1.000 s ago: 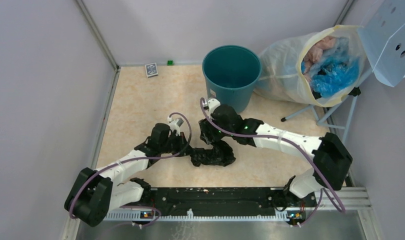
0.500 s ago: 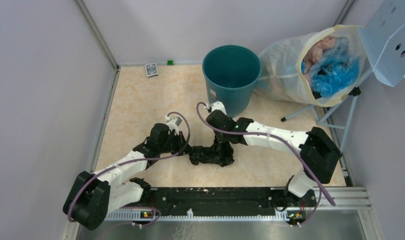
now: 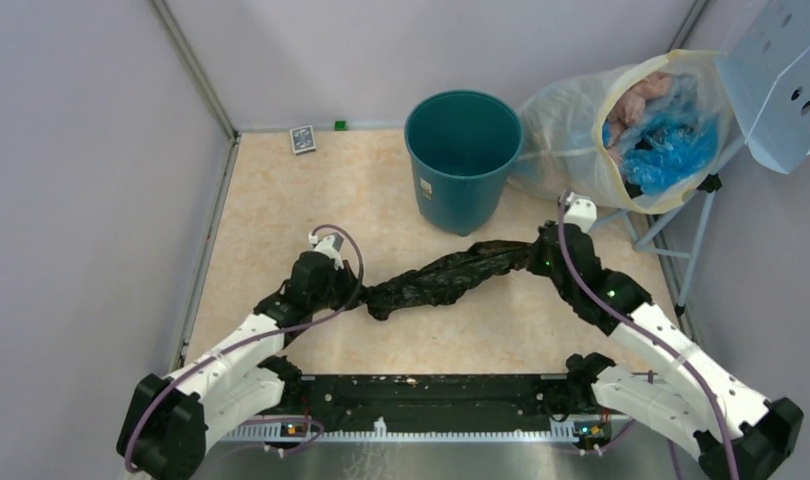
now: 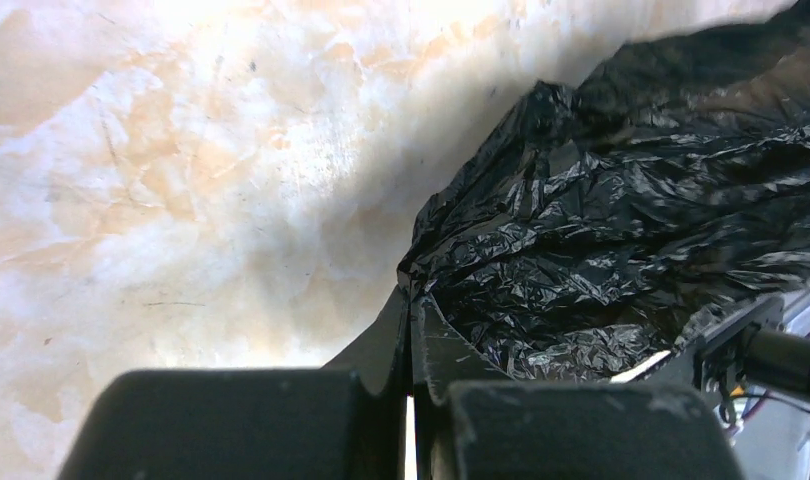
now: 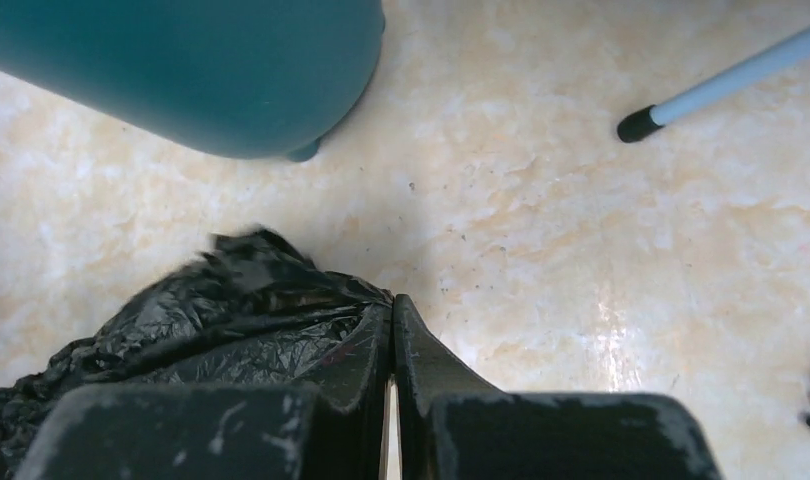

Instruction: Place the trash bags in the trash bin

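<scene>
The black trash bag (image 3: 441, 280) is strung out as a twisted rope between the two arms, on the near side of the teal trash bin (image 3: 461, 205) and not yet in it. Its long axis runs slantwise: one end lies near-left of the bin, and the other lies just off the bin's near-right side.

The left claw (image 3: 359, 298) is clenched on the end farther from the bin. In its wrist view the fingers are pressed together, with crinkled plastic bunched at their tips.

The right claw (image 3: 534, 258) is clenched on the end closer to the bin. From this claw, the bag trails off toward the left arm.

The bin's open mouth stands beyond the right claw and to its left, so the right arm is the nearer one. I judge that its end of the bag would have to go up and over the rim first.

Whether the bag's sagging middle touches the marbled tabletop (image 3: 281, 200) cannot be told.
</scene>
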Controlling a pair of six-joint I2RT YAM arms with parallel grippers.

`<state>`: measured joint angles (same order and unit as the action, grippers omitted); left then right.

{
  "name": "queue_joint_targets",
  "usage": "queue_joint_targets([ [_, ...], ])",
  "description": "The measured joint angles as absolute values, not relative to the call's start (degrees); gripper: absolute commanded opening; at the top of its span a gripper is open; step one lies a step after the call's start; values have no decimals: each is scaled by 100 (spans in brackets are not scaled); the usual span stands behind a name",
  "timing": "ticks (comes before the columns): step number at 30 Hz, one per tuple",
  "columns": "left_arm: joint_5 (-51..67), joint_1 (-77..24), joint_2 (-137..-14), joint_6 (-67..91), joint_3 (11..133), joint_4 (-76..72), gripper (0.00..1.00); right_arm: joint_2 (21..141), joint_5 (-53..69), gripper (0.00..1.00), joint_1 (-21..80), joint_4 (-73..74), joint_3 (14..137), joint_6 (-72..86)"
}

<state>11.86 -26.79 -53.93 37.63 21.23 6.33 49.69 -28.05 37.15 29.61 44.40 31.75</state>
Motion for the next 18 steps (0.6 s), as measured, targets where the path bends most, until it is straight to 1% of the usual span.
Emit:
queue_joint_targets([
  [1,1116,-2668,-5280,3811,2112,663,0,4696,-2727,0,3577,2974,4309,3229],
  [4,954,-2633,-4947,3942,2082,711,0,4377,-2582,0,3426,3041,4165,3310],
  [10,764,-2611,-4464,3990,2145,847,3,4628,-2080,0,3404,3109,4152,3334],
  [15,458,-2611,-4438,3804,3041,1533,4,4845,-1883,0,3404,3225,4152,3413],
  [18,128,-2611,-4423,3671,3640,1695,0,4853,-1857,0,3404,3267,4152,3485],
])
